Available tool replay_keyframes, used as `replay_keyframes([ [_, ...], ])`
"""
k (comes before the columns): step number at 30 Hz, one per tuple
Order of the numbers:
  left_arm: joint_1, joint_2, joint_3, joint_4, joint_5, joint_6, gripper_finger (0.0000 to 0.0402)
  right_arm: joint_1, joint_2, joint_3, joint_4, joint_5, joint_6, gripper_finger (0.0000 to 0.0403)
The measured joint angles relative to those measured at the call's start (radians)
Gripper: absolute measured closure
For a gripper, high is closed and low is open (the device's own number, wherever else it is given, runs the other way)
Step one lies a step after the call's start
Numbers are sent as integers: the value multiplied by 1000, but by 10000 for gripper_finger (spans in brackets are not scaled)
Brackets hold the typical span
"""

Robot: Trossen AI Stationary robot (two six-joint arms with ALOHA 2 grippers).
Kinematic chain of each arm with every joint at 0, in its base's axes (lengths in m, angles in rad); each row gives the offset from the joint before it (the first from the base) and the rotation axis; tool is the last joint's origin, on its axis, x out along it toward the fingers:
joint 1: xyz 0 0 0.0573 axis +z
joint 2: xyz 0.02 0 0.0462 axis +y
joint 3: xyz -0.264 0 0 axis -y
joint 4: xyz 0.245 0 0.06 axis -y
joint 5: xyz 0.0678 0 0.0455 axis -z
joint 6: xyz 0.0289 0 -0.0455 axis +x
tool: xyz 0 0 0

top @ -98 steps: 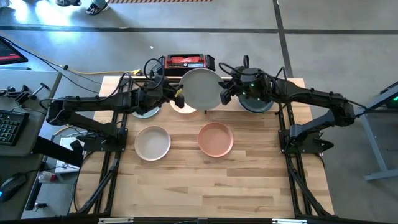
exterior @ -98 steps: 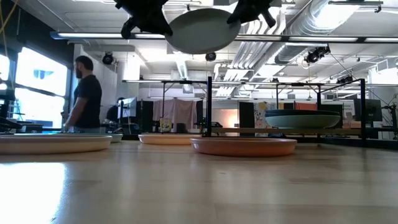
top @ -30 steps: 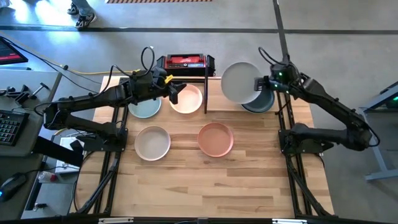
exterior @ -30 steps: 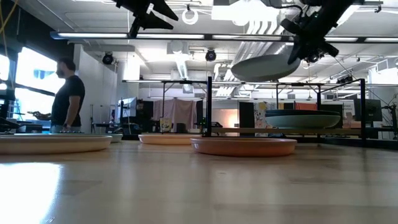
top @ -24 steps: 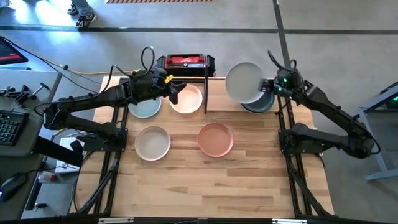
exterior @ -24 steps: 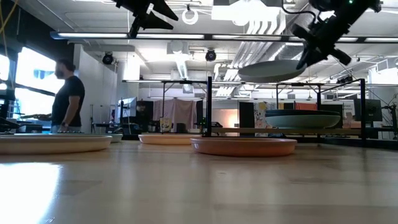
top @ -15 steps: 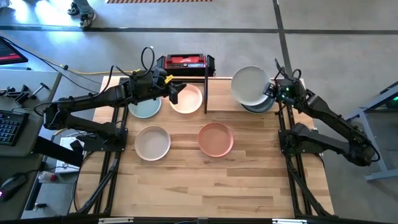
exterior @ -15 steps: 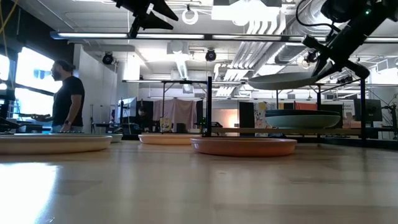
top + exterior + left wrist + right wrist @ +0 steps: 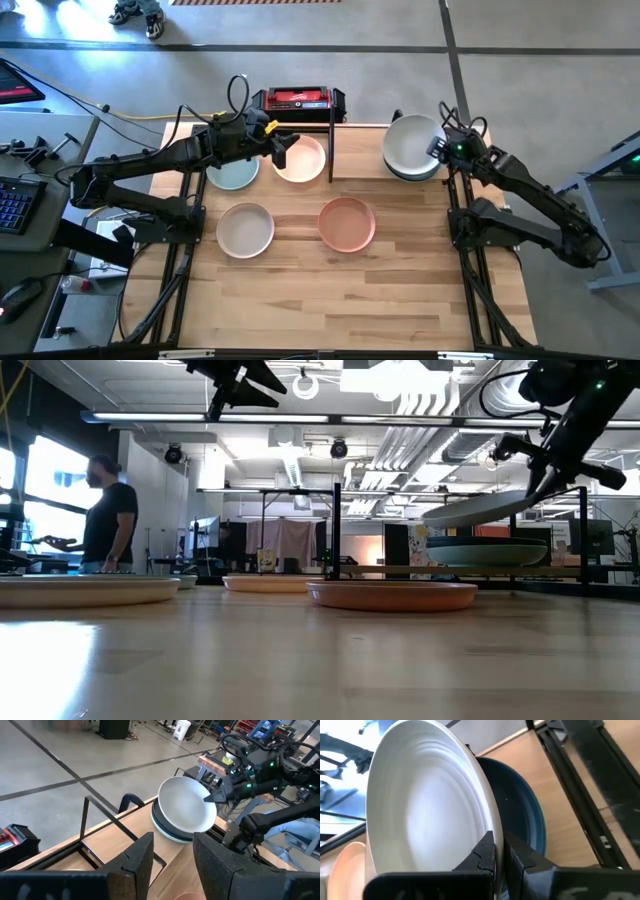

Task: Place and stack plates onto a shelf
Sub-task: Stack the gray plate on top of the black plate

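My right gripper (image 9: 437, 149) is shut on an off-white plate (image 9: 411, 144) just above a dark plate (image 9: 487, 550) on the right half of the shelf (image 9: 380, 570). On the table left of the shelf lie a pale green plate (image 9: 233, 174) and a cream plate (image 9: 301, 160). My left gripper (image 9: 279, 151) hangs open above them with nothing between its fingers (image 9: 140, 860). A beige plate (image 9: 246, 229) and a terracotta pink plate (image 9: 347, 222) lie flat on the table in front of the shelf. My right gripper pinches the off-white plate's rim (image 9: 489, 831) at the plate's right side, one finger over the upper face and one under it. The fingers (image 9: 517, 856) slant down from the table's right. The plate (image 9: 480, 510) is tilted, its free left side lower, just above the dark plate.
The shelf's black upright divider (image 9: 331, 152) stands between the cream plate and the dark plate. A red-and-black box (image 9: 298, 100) sits behind the shelf. A person (image 9: 108, 515) stands in the room beyond the table's left.
My right gripper has carried the off-white plate toward the table's right edge and down, from beside the dark plate to over it. The plate has tipped left side down. My left gripper has let go of the plate and turned a little.
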Motion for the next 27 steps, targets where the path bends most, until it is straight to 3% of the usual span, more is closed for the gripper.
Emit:
replay_keyframes([
  [27, 0, 0, 0, 1, -3, -1, 275, 33, 111, 0, -42, 77, 69, 402],
])
